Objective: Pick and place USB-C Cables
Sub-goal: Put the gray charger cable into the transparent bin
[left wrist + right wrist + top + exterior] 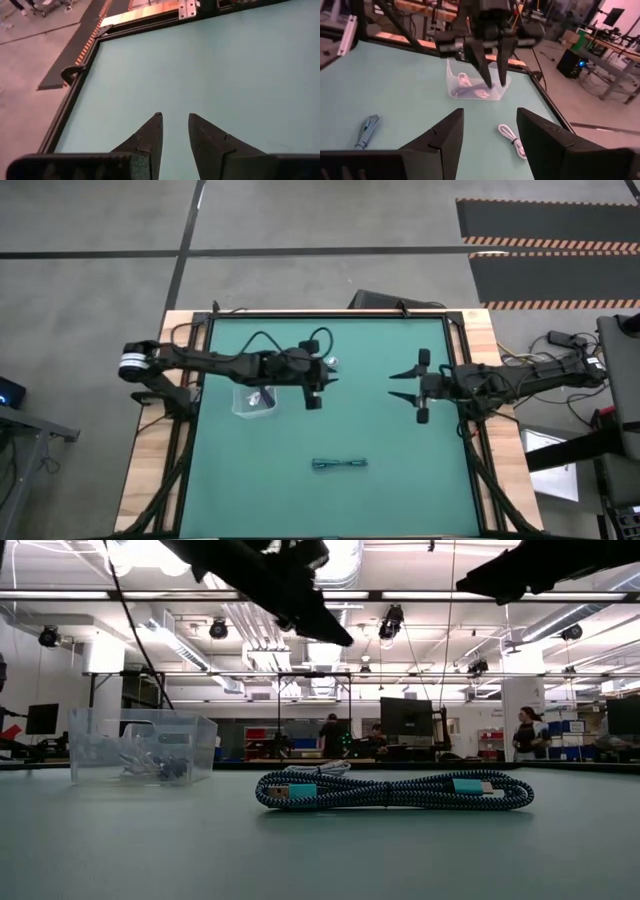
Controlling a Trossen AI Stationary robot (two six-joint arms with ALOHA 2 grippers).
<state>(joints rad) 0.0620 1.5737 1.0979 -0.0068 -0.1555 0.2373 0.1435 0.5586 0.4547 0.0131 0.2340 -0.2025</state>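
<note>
A dark teal-and-black braided cable bundle (338,464) lies flat on the green mat toward the near edge; it also shows in the low view (390,790) and the right wrist view (367,131). A white coiled cable (330,362) lies on the mat near the far side and shows in the right wrist view (512,141). A clear plastic container (255,400) holds further cables (472,91). My left gripper (316,388) hangs open and empty above the mat, just right of the container, fingers slanting down (490,65) to the right. My right gripper (398,385) is open and empty, right of centre, raised.
The mat has a black raised frame (200,410) on a wooden table. My arms' own black wires (265,340) loop over the far left of the mat. The middle of the mat between the two grippers is bare. People stand in the room behind (525,735).
</note>
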